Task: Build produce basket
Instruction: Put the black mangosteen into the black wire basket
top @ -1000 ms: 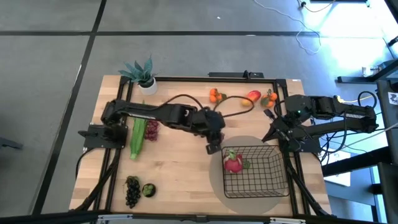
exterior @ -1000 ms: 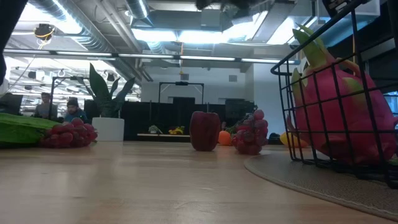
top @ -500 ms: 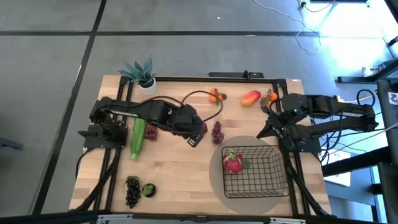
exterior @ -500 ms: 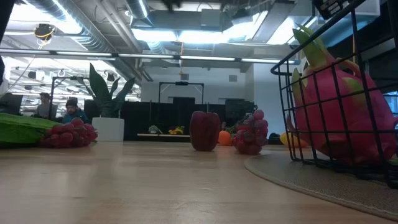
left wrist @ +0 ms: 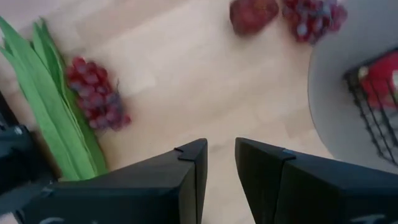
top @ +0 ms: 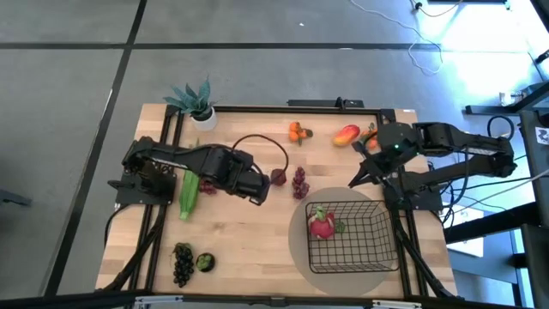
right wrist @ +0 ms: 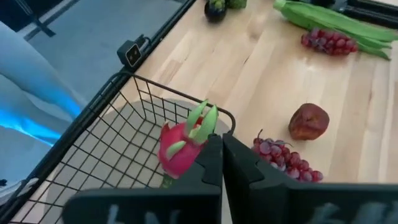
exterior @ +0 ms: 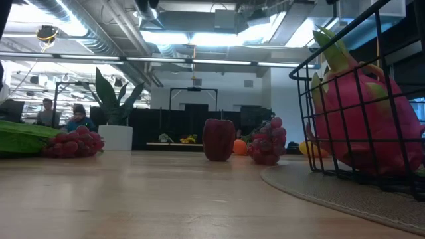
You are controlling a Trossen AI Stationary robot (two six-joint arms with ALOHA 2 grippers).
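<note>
The black wire basket [top: 350,235] is seen on a round grey mat [top: 302,249] at the table's right front, with a pink dragon fruit [top: 322,225] and a small green item inside. The left gripper [top: 259,194] is held over the table's middle, its fingers slightly parted and grasping nothing, just beside a dark red fruit [top: 279,177] and a purple grape bunch [top: 299,183]. The right gripper [top: 358,176] is angled over the basket's far corner, fingers pressed together and empty.
</note>
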